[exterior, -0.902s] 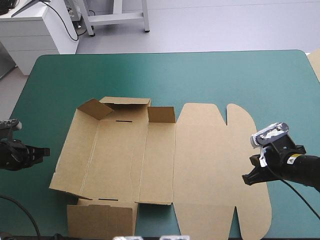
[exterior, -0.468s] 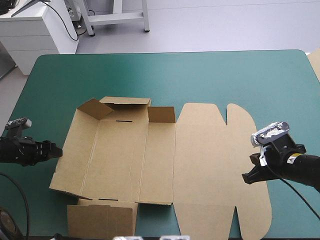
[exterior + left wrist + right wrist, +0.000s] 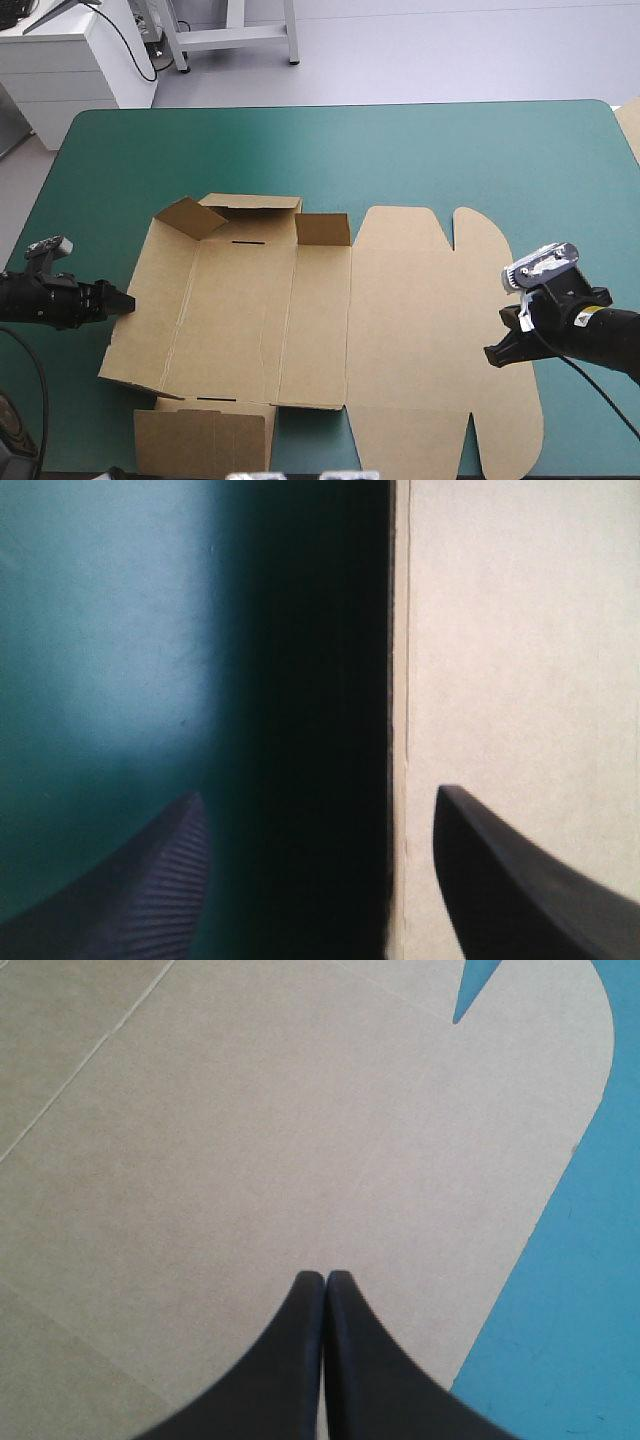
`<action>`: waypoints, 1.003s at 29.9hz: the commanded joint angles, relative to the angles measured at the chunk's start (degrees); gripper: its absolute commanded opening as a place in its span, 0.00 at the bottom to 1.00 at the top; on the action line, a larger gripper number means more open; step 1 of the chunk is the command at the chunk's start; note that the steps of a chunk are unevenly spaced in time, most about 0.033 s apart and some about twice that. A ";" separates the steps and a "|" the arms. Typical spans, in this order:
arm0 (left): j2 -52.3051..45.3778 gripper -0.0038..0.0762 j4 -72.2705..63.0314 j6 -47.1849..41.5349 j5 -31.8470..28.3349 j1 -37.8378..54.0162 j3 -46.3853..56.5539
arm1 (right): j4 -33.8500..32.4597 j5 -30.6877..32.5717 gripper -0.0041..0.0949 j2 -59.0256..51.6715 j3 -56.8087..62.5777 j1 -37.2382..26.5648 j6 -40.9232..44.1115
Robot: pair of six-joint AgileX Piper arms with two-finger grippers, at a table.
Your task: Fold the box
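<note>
High view: brown box [image 3: 320, 310] lies mostly flat mid-table on teal-green cover [image 3: 400, 150], two far-left flaps raised. Left gripper [image 3: 125, 300] at box's left edge, fingers spread, edge between them. Right gripper [image 3: 495, 357] over right panel, fingers pressed together

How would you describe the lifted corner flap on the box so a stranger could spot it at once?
On the teal-green table lies the brown box, a cut sheet that is mostly flat. Go along its far edge to the left corner, where the corner flap stands tilted up. Unlike the square flap standing farther right on that edge, it is angled inward across the corner.
</note>
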 commanded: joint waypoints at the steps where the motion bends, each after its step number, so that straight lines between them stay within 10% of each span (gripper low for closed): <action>1: -1.54 0.63 -2.06 -2.14 5.63 0.14 -1.22 | 1.41 -2.66 0.02 -0.35 -1.38 -0.47 -0.69; 30: -2.82 0.61 2.27 -5.87 5.54 -6.14 5.41 | 1.51 -2.76 0.02 -0.35 -1.38 -0.47 -0.58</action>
